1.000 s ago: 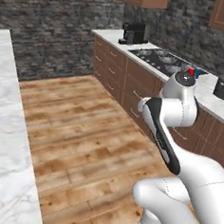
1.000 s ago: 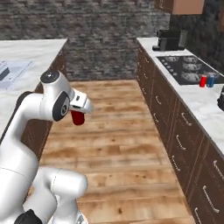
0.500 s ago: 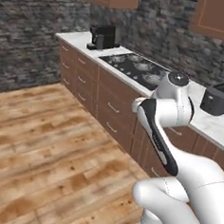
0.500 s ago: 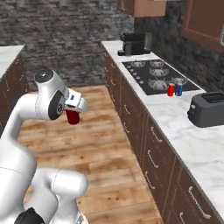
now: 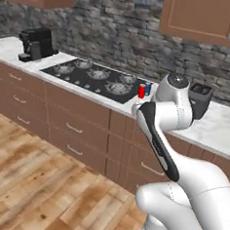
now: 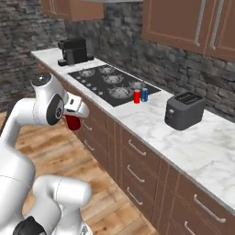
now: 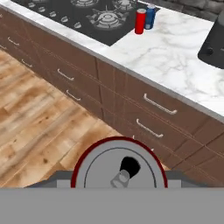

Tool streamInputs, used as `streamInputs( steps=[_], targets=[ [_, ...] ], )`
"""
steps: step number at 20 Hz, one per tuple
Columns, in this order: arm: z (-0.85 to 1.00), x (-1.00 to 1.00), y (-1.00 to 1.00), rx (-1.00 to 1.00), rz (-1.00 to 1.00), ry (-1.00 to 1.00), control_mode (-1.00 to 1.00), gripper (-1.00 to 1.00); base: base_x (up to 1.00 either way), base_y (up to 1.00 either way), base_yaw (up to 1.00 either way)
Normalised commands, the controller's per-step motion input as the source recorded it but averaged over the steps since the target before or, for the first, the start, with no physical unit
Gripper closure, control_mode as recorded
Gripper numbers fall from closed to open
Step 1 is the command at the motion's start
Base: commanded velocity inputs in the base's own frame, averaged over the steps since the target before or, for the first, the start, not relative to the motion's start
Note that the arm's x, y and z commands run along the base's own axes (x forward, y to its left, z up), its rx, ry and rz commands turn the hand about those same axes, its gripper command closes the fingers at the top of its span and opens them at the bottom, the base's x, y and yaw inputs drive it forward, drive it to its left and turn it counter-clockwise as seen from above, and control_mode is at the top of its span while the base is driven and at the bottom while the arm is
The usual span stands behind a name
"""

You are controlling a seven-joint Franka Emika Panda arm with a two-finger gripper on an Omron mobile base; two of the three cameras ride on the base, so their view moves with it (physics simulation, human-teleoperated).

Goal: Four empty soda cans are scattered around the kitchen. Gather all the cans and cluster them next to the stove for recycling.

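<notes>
My claw (image 6: 73, 120) is pinching a dark red soda can (image 6: 72, 122), carried upright out in front of the cabinet fronts, over the wooden floor (image 5: 38, 179). In the hand view the can's silver top and pull tab (image 7: 119, 169) sit directly under the camera, so the grip is centred and the can hangs plumb. An upright hold suits the set-down: the base should meet the tabletop (image 6: 183, 137) flat.

Two cans already stand at the destination. A red can (image 7: 140, 21) and a blue can (image 7: 150, 17) are just beside each other on the marble, near the right edge of the stove (image 5: 93, 78). They mark the cluster point, so my can belongs next to them.

A dark toaster (image 6: 184, 110) stands further along the same tabletop, apart from the two cans. Bare marble lies between the cans and the toaster; I judge this the safest drop zone, clear of the burners and grates.

Current step, as I judge it: transport of the third can. The next move calls for lifting above the tabletop edge, then lowering beside the pair without knocking either.
</notes>
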Motion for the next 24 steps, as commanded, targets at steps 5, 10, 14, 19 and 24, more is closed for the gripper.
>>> streamInputs(
  steps=[5, 10, 14, 19, 24],
  targets=[
    [0.00, 0.00, 0.00, 0.00, 0.00, 0.00, 1.00, 1.00, 0.31, 0.68, -0.63],
    [0.00, 0.00, 0.00, 0.00, 0.00, 0.00, 1.00, 1.00, 0.59, 0.90, -0.57],
    [0.00, 0.00, 0.00, 0.00, 0.00, 0.00, 1.00, 1.00, 0.44, 0.94, -0.48],
    [0.00, 0.00, 0.00, 0.00, 0.00, 0.00, 1.00, 1.00, 0.41, 0.57, -0.42],
    [0.00, 0.00, 0.00, 0.00, 0.00, 0.00, 1.00, 1.00, 0.58, 0.51, -0.40]
  ],
)
